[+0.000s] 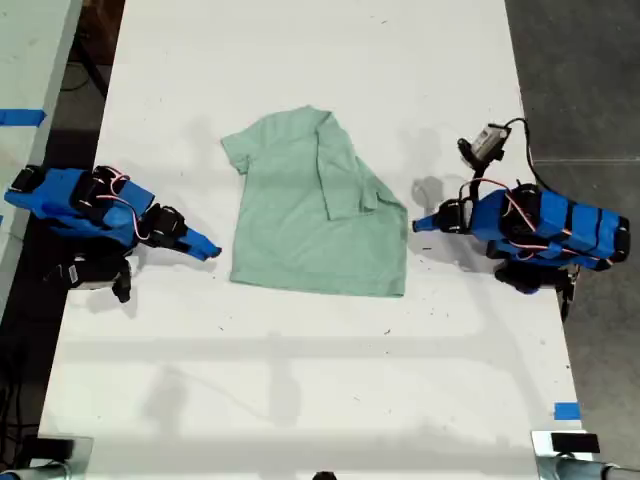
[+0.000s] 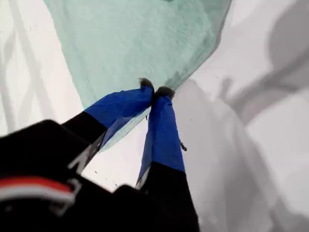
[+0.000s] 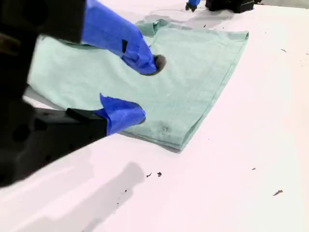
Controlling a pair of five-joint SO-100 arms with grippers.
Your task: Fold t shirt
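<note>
The pale mint-green t shirt (image 1: pixel 310 220) lies flat mid-table, neck toward the far edge, with one side folded in over its front. My first gripper (image 1: pixel 420 223) is on the exterior view's right, at the shirt's side edge. Its blue fingers are shut, tips (image 2: pixel 155 92) together right at the cloth's edge (image 2: pixel 140 43), and no cloth is visibly lifted. My second gripper (image 1: pixel 205 250) is on the exterior view's left, just short of the shirt's near corner. It hangs open (image 3: pixel 148 89) beside the cloth (image 3: pixel 193 72), holding nothing.
The white table (image 1: pixel 300 380) stretches on toward the near edge. Dark floor runs along the exterior view's right side. Blue tape marks (image 1: pixel 567 410) sit near the table edge. A second table with tape (image 1: pixel 20 117) stands at the exterior view's left.
</note>
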